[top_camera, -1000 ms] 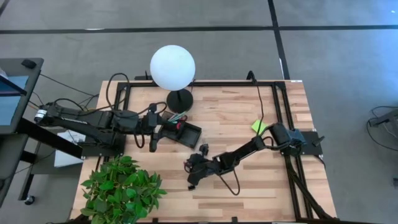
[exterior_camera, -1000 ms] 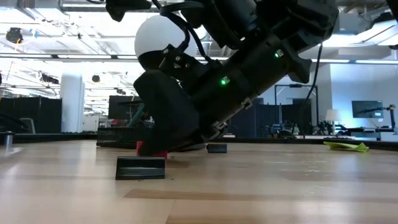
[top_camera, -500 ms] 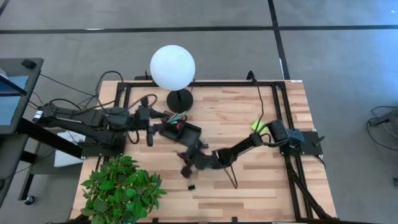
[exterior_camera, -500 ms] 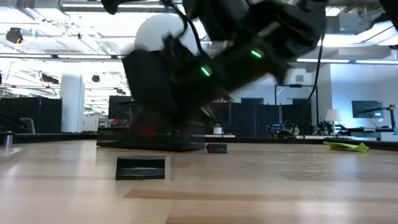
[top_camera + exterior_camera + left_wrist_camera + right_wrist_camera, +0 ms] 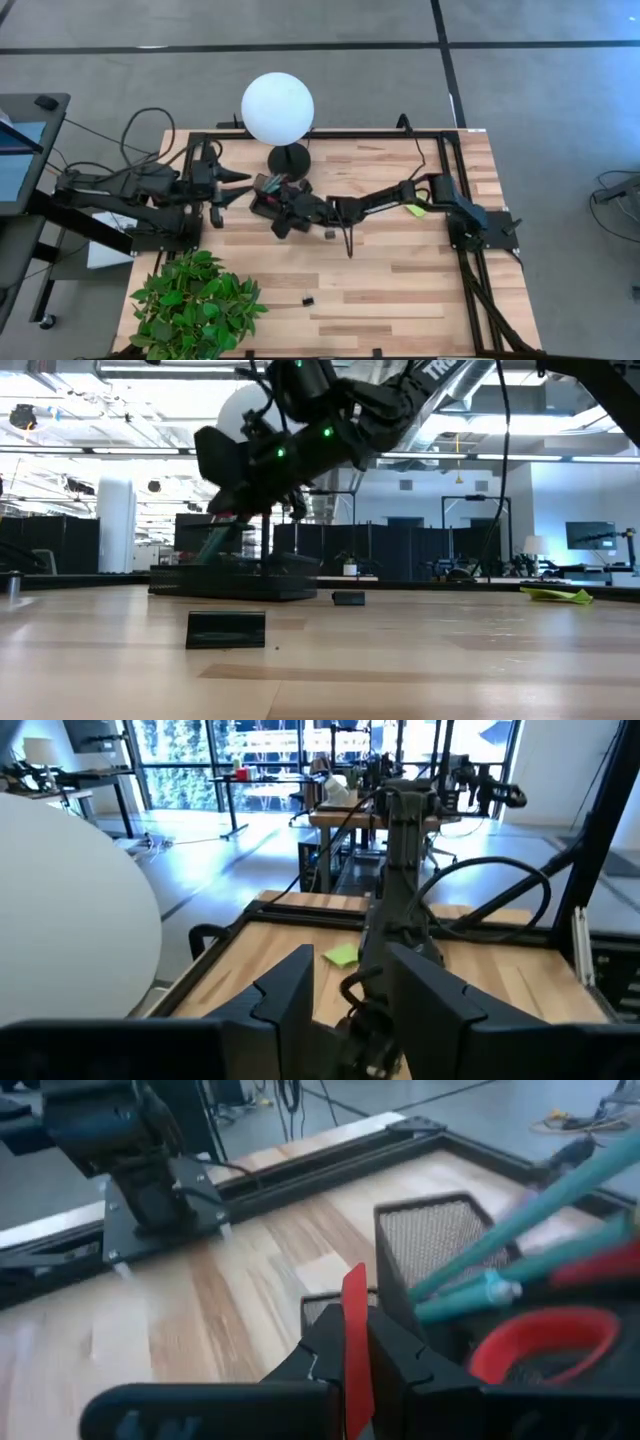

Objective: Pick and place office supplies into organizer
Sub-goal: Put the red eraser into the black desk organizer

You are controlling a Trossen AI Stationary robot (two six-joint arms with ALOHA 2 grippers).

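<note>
Right pincer (image 5: 283,212) reaching across the table (image 5: 400,280) to the organizer (image 5: 270,205), just in front of the lamp base (image 5: 289,160) under the white globe (image 5: 277,107). Pressed together on a thin red block (image 5: 354,1348), as seen in the right wrist view, with the red piece standing upright between the two dark fingers (image 5: 400,1370). Hanging just above the organizer's mesh cup (image 5: 425,1240) and low compartments, not touching them as far as can be told. Already inside the organizer: light-green pens (image 5: 520,1220) leaning out of the mesh cup, and the red-handled scissors (image 5: 535,1342) with the loop of the handle showing.

Left pincer (image 5: 232,186) waiting near the table's left edge, just beside the organizer, spread open with fingers (image 5: 285,995) apart in its own wrist view.

Lime-green sticky-note pad (image 5: 416,208) lying flat on the right part of the table, close under the right arm. One tiny black clip (image 5: 308,300) alone on the wood nearer the front edge, well apart from the organizer; a second small black piece (image 5: 348,598) farther back in the low view. Potted plant (image 5: 195,300) at the front left corner.
</note>
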